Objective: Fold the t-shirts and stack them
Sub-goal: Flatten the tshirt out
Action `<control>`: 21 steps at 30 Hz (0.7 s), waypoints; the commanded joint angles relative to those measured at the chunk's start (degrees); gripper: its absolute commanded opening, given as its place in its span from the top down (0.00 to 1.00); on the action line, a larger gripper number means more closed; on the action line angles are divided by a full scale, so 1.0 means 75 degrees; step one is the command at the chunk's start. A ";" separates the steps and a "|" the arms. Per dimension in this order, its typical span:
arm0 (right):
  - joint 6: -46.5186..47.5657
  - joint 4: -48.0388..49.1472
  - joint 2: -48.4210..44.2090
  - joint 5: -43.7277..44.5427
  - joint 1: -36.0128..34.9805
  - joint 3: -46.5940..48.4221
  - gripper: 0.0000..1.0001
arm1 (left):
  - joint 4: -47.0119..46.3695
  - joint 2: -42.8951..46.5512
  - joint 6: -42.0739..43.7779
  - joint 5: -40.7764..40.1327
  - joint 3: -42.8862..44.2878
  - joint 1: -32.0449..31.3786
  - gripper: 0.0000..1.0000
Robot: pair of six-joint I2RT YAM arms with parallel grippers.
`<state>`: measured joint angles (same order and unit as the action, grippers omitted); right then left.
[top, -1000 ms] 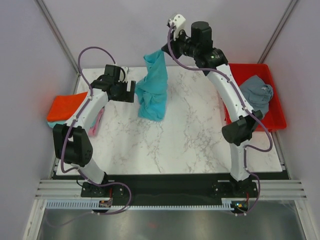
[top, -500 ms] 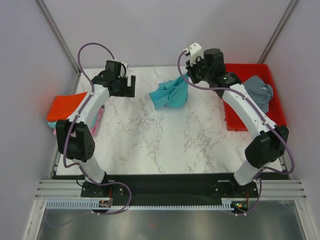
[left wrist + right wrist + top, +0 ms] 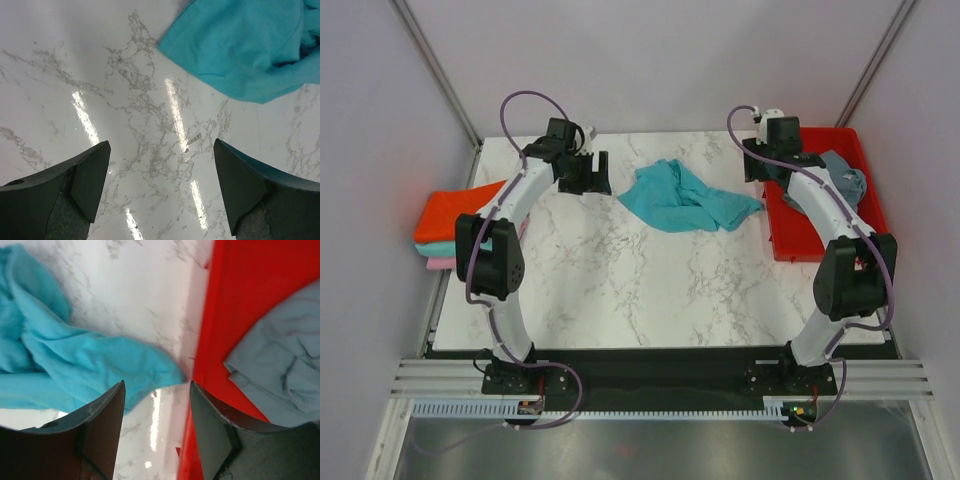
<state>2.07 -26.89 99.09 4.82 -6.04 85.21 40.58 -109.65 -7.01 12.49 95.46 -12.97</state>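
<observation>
I logged the turquoise t-shirt (image 3: 685, 198) lying crumpled on the marble table (image 3: 620, 290), between the arms. The left gripper (image 3: 160, 165) hung over bare marble beside it, fingers apart and empty. The right gripper (image 3: 156, 405) was likewise spread, above the shirt's corner at the edge of the red tray (image 3: 782, 235), which held the slate grey t-shirt (image 3: 852, 182).

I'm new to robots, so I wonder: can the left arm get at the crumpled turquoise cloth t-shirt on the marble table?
Probably yes. The left gripper is open just beside the crumpled turquoise cloth t-shirt, with only bare white marble table between them.
</observation>
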 commanded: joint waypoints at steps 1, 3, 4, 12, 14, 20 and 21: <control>0.0425 0.0445 0.0054 -0.0360 -0.0587 0.0766 0.37 | -0.0020 -0.0543 0.0043 0.0888 0.0944 -0.0157 0.09; 0.0579 0.0457 0.0112 -0.1002 -0.0845 0.0919 0.36 | 0.0062 -0.0989 0.0253 0.0913 0.1390 -0.0250 0.11; 0.0673 0.0445 0.0159 -0.1435 -0.1067 0.0990 0.36 | 0.0051 -0.1141 0.0359 0.0913 0.1521 -0.0332 0.11; 0.0580 0.0094 0.1424 -0.2190 -0.1620 0.1096 0.37 | 0.0203 -0.2652 0.0770 0.0631 0.2680 -0.0591 0.13; 0.0615 0.0105 0.1576 -0.2143 -0.1620 0.1108 0.37 | 0.0203 -0.2817 0.0817 0.0457 0.2810 -0.0591 0.14; 0.0709 0.0141 0.1682 -0.2037 -0.1620 0.1072 0.37 | 0.0121 -0.3391 0.0922 0.0070 0.3232 -0.0591 0.18; 0.0721 0.0141 0.1694 -0.2037 -0.1632 0.1084 0.37 | 0.0109 -0.3462 0.0911 0.0057 0.3337 -0.0591 0.19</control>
<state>6.37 -27.05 112.99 -9.82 -18.13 92.27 41.76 -134.23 -2.35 14.83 116.46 -17.61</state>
